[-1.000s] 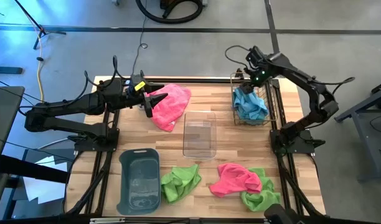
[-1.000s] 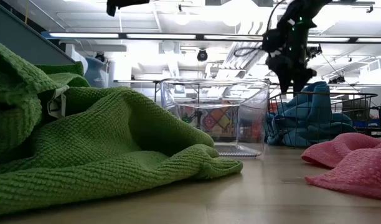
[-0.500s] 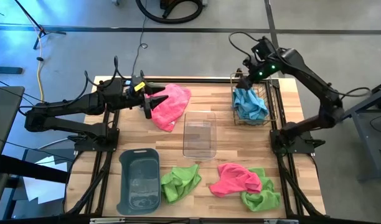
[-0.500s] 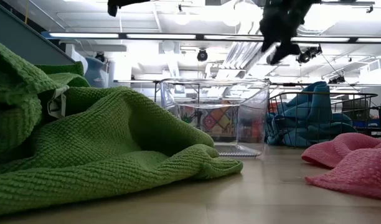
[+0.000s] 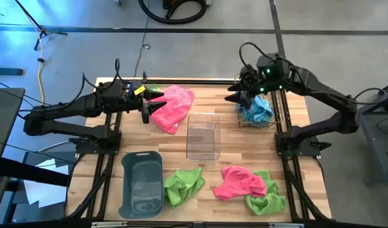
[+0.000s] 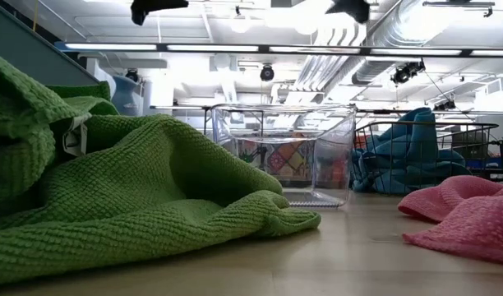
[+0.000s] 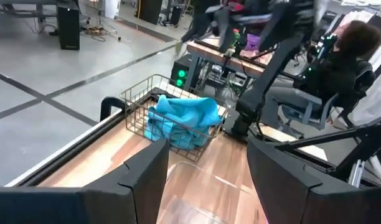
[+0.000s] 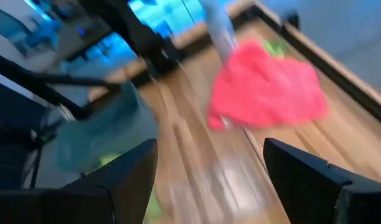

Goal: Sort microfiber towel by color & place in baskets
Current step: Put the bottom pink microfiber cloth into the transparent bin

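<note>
My left gripper (image 5: 156,106) hovers open above the table's far left, beside a pink towel (image 5: 176,106) that lies flat on the wood. My right gripper (image 5: 234,95) hangs open and empty high above the table, just left of the wire basket (image 5: 272,117). Light blue towels (image 7: 181,118) lie heaped in that basket. A clear bin (image 5: 202,136) stands mid-table and a grey tub (image 5: 142,183) at the near left. Near the front edge lie a green towel (image 5: 184,185), a pink towel (image 5: 241,182) and another green one (image 5: 265,201).
The black frame rails (image 5: 283,145) run along the table's edges. Bare wood lies between the clear bin and the wire basket. In the low view a green towel (image 6: 112,189) fills the foreground. A person sits at a desk beyond the table's right end (image 7: 343,62).
My right gripper has risen from above the wire basket and swung toward the table's left, turning to look across the table. It stays open and empty. The blue towels remain in the basket.
</note>
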You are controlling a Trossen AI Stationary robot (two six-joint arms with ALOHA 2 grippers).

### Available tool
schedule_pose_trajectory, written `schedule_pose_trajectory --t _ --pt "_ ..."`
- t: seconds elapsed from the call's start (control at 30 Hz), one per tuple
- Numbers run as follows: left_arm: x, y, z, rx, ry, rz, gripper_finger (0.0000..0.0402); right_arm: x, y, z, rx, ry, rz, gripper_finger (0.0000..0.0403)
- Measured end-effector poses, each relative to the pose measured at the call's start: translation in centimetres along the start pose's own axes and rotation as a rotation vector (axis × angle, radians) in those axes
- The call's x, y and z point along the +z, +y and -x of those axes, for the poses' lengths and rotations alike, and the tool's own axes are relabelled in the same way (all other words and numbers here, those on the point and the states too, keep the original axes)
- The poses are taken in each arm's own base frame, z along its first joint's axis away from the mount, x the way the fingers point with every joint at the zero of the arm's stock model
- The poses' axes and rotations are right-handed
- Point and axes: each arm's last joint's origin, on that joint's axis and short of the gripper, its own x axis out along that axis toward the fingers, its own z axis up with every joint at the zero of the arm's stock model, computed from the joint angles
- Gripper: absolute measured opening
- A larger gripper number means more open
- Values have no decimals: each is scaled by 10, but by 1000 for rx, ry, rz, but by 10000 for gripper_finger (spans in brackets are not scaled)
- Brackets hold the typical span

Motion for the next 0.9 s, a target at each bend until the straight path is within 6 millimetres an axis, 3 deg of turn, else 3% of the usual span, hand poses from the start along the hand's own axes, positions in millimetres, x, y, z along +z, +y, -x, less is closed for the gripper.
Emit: schedule_pose_trajectory --t 0.23,0.47,0.6,0.9 --pt "-5 2 4 15 56 -39 205 2 40 -20 34 -114 111 288" --pt "-3 0 4 -38 47 -97 205 -9 56 -27 10 -74 88 288" --pt "0 -2 4 -71 15 -92 205 -22 61 -26 -13 29 42 288" --pt "14 -8 1 -171 -109 101 205 -76 82 -16 -154 401 84 288"
